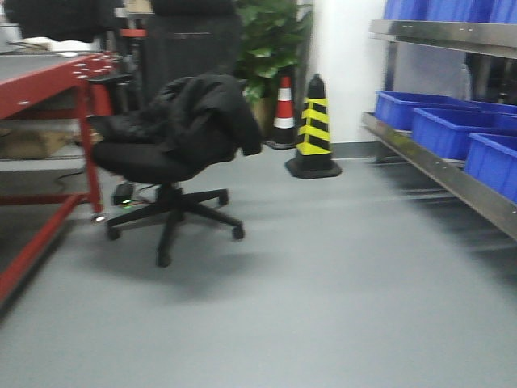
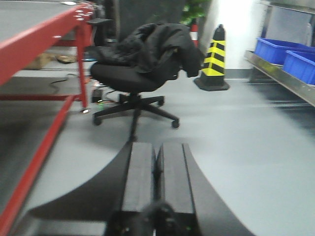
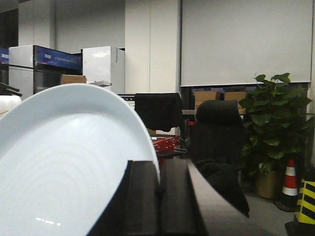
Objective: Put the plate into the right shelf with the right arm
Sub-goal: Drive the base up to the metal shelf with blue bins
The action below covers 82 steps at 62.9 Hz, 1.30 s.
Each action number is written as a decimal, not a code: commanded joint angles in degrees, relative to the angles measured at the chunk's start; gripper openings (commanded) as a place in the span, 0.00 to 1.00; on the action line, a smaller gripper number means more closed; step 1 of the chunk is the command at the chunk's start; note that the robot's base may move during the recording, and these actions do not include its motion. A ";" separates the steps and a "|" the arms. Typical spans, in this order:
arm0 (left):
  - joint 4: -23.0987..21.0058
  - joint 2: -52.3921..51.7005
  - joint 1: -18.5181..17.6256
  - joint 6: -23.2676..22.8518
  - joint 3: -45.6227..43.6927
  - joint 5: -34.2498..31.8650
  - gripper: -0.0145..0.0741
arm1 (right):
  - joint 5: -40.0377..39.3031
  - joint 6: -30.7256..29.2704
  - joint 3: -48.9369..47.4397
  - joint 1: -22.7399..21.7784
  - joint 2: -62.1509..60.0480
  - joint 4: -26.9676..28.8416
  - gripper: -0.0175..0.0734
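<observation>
Pinched between the right gripper's [image 3: 158, 196] closed fingers, the white plate [image 3: 64, 162] stands tilted on edge, filling the left of the wrist view. Along the right of the front view runs the right shelf [image 1: 436, 172], carrying blue bins [image 1: 452, 133]. Smaller still, the left gripper [image 2: 156, 184] is closed on nothing.

plate [image 3: 64, 162]: cut off by left and bottom edges of right wrist view; lower right rim hidden behind the fingers of right gripper [image 3: 158, 167], which are closed on it
right shelf [image 1: 440, 171]: motion-blurred, runs out of front view at right edge; nearest blue bin [image 1: 494, 162] cropped there
chair [image 1: 153, 162]: seat largely covered by black jacket [image 1: 198, 109]
red table [image 1: 48, 81]: cropped at left
</observation>
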 commanded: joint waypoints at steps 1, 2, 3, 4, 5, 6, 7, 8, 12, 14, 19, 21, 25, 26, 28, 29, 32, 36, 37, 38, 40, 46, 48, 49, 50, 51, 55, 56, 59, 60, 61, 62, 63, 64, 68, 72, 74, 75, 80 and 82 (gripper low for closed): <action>-0.23 -0.30 -0.04 -0.19 0.46 -4.92 0.11 | -4.81 -0.28 -1.60 -0.04 0.70 0.16 0.27; -0.23 -0.30 -0.04 -0.19 0.46 -4.92 0.11 | -4.81 -0.28 -1.60 -0.04 0.70 0.16 0.27; -0.23 -0.30 -0.04 -0.19 0.46 -4.92 0.11 | -4.81 -0.28 -1.60 -0.04 0.70 0.16 0.27; -0.23 -0.30 -0.04 -0.19 0.46 -4.92 0.11 | -4.81 -0.28 -1.60 -0.04 0.70 0.16 0.27; -0.23 -0.30 -0.04 -0.19 0.46 -4.92 0.11 | -4.81 -0.28 -1.60 -0.04 0.70 0.16 0.27; -0.23 -0.30 -0.04 -0.19 0.46 -4.92 0.11 | -4.81 -0.28 -1.60 -0.04 0.70 0.16 0.27; -0.23 -0.30 -0.04 -0.19 0.46 -4.92 0.11 | -4.81 -0.28 -1.60 -0.04 0.70 0.16 0.27; -0.23 -0.30 -0.04 -0.19 0.46 -4.92 0.11 | -4.81 -0.28 -1.60 -0.04 0.70 0.16 0.27; -0.23 -0.30 -0.04 -0.19 0.46 -4.92 0.11 | -4.81 -0.28 -1.60 -0.04 0.70 0.16 0.27; -0.23 -0.30 -0.04 -0.19 0.46 -4.92 0.11 | -4.81 -0.28 -1.60 -0.04 0.70 0.16 0.27; -0.23 -0.30 -0.04 -0.19 0.46 -4.92 0.11 | -4.81 -0.28 -1.60 -0.04 0.70 0.16 0.27; -0.23 -0.30 -0.04 -0.19 0.46 -4.92 0.11 | -4.81 -0.28 -1.60 -0.04 0.70 0.16 0.27; -0.23 -0.30 -0.04 -0.19 0.46 -4.92 0.11 | -4.81 -0.28 -1.60 -0.04 0.70 0.16 0.27; -0.23 -0.30 -0.04 -0.19 0.46 -4.92 0.11 | -4.81 -0.28 -1.60 -0.04 0.70 0.16 0.27; -0.23 -0.30 -0.04 -0.19 0.46 -4.92 0.11 | -4.81 -0.28 -1.60 -0.04 0.70 0.16 0.27; -0.23 -0.30 -0.04 -0.19 0.46 -4.92 0.11 | -4.81 -0.28 -1.60 -0.04 0.70 0.16 0.27; -0.23 -0.30 -0.04 -0.19 0.46 -4.92 0.11 | -4.81 -0.28 -1.60 -0.04 0.70 0.16 0.27; -0.23 -0.30 -0.04 -0.19 0.46 -4.92 0.11 | -4.81 -0.28 -1.60 -0.04 0.70 0.16 0.27; -0.23 -0.30 -0.04 -0.19 0.46 -4.92 0.11 | -4.81 -0.28 -1.60 -0.04 0.70 0.16 0.27; -0.23 -0.30 -0.04 -0.19 0.46 -4.92 0.11 | -4.81 -0.28 -1.60 -0.04 0.70 0.16 0.27; -0.23 -0.30 -0.04 -0.19 0.46 -4.92 0.11 | -4.81 -0.28 -1.60 -0.04 0.70 0.16 0.27; -0.23 -0.30 -0.04 -0.19 0.46 -4.92 0.11 | -4.81 -0.28 -1.60 -0.04 0.70 0.16 0.27; -0.23 -0.30 -0.04 -0.19 0.46 -4.92 0.11 | -4.81 -0.28 -1.60 -0.04 0.70 0.16 0.27; -0.23 -0.30 -0.04 -0.19 0.46 -4.92 0.11 | -4.81 -0.28 -1.60 -0.04 0.70 0.16 0.27; -0.23 -0.30 -0.04 -0.19 0.46 -4.92 0.11 | -4.81 -0.28 -1.60 -0.04 0.70 0.16 0.27; -0.23 -0.30 -0.04 -0.19 0.46 -4.92 0.11 | -4.81 -0.28 -1.60 -0.04 0.70 0.16 0.27; -0.23 -0.30 -0.04 -0.19 0.46 -4.92 0.11 | -4.81 -0.28 -1.60 -0.04 0.70 0.16 0.27; -0.23 -0.30 -0.04 -0.19 0.46 -4.92 0.11 | -4.81 -0.28 -1.60 -0.04 0.70 0.16 0.27; -0.23 -0.30 -0.04 -0.19 0.46 -4.92 0.11 | -4.81 -0.28 -1.60 -0.04 0.70 0.16 0.27; -0.23 -0.30 -0.04 -0.19 0.46 -4.92 0.11 | -4.81 -0.28 -1.60 -0.04 0.70 0.16 0.27; -0.23 -0.30 -0.04 -0.19 0.46 -4.92 0.11 | -4.81 -0.28 -1.60 -0.04 0.70 0.16 0.27; -0.23 -0.30 -0.04 -0.19 0.46 -4.92 0.11 | -4.81 -0.28 -1.60 -0.04 0.70 0.16 0.27; -0.23 -0.30 -0.04 -0.19 0.46 -4.92 0.11 | -4.81 -0.28 -1.60 -0.04 0.70 0.16 0.27; -0.23 -0.30 -0.04 -0.19 0.46 -4.92 0.11 | -4.81 -0.28 -1.60 -0.04 0.70 0.16 0.27; -0.23 -0.30 -0.04 -0.19 0.46 -4.92 0.11 | -4.81 -0.28 -1.60 -0.04 0.70 0.16 0.27; -0.23 -0.30 -0.04 -0.19 0.46 -4.92 0.11 | -4.81 -0.28 -1.60 -0.04 0.70 0.16 0.27; -0.23 -0.30 -0.04 -0.19 0.46 -4.92 0.11 | -4.81 -0.28 -1.60 -0.04 0.70 0.16 0.27; -0.23 -0.30 -0.04 -0.19 0.46 -4.92 0.11 | -4.81 -0.28 -1.60 -0.04 0.70 0.16 0.27; -0.23 -0.30 -0.04 -0.19 0.46 -4.92 0.11 | -4.81 -0.28 -1.60 -0.04 0.70 0.16 0.27; -0.23 -0.30 -0.04 -0.19 0.46 -4.92 0.11 | -4.81 -0.28 -1.60 -0.04 0.70 0.16 0.27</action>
